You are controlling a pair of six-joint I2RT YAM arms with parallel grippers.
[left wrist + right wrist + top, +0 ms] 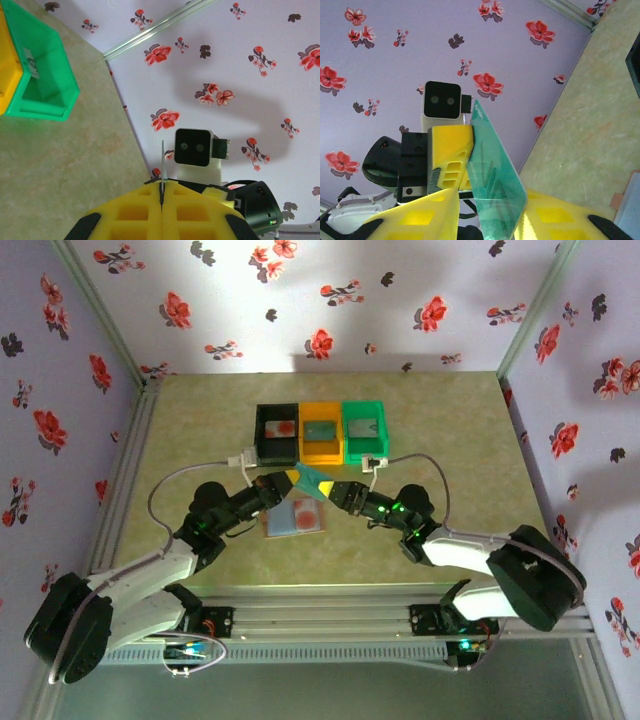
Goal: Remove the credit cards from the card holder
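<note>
Lilac walls (400,280) with red and dark flower print on three sides; mottled green-beige table (450,440) below.

Top external: three bins in one row on the far half of the table, touching side by side: black bin (262,435), orange bin (321,455), green bin (347,430). One flat item inside each, kind not discernible. One card holder (293,518), lying open on the table near the arms, one pale blue-grey panel and one whitish panel with a red round print facing up. One teal credit card (313,480) in the air above the holder's far edge, between left gripper (297,478) and right gripper (332,488).

Left wrist: yellow jaws pressed shut on the credit card, seen edge-on as one thin upright line. One white label (31,62) on the green bin's inner wall, print too small to read. One black wrist camera (192,147) of the other arm beyond, two lenses.

Right wrist: credit card standing between the yellow jaws, jaws partly apart; grip or mere contact not determinable. Far edge of the card clamped in the left gripper. One corner of the card holder at lower right, flat on the table.
</note>
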